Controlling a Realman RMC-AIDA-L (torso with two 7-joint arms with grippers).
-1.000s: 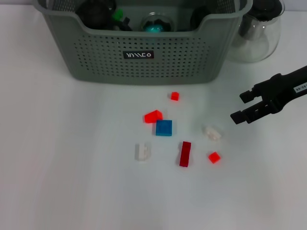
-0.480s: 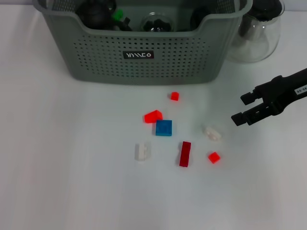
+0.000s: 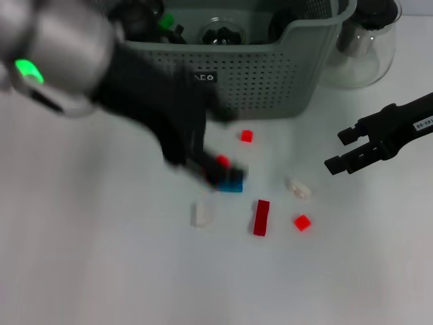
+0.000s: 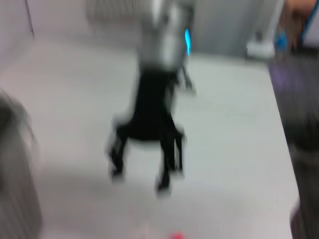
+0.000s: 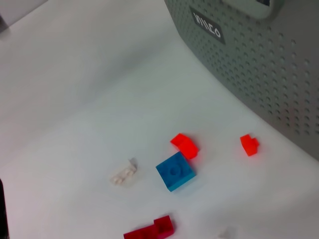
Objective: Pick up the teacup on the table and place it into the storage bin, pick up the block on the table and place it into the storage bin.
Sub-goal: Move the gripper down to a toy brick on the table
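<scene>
Head view: the large grey-green perforated plastic storage bin (image 3: 284,74) stands at the far side of the white table (image 3: 101,271). Inside it lie dark rounded items, a green piece and a clear domed object; none can be identified further. A clear glass teapot (image 3: 365,47) sits just beside the bin's right end. The left arm, grey and black and heavily blurred, crosses in front of the bin, its left gripper (image 3: 210,169) well up over the table near the bin's front; whether its fingers are apart or together cannot be told. Around that spot, in front of the bin, lie the blocks: a blue square block (image 3: 233,184), a small red cube (image 3: 246,135), a dark red long brick (image 3: 260,217), another small red block (image 3: 302,222), and two white blocks (image 3: 201,214) (image 3: 298,187). The right gripper (image 3: 346,149) hangs to the right of the bin's front, fingers spread, nothing between them.

Left wrist view: the blurred right arm with its black gripper over the table, and a red block at the bottom edge.

Right wrist view: the bin's labelled wall, and before it a red wedge-shaped block (image 5: 185,145) touching the blue block.
</scene>
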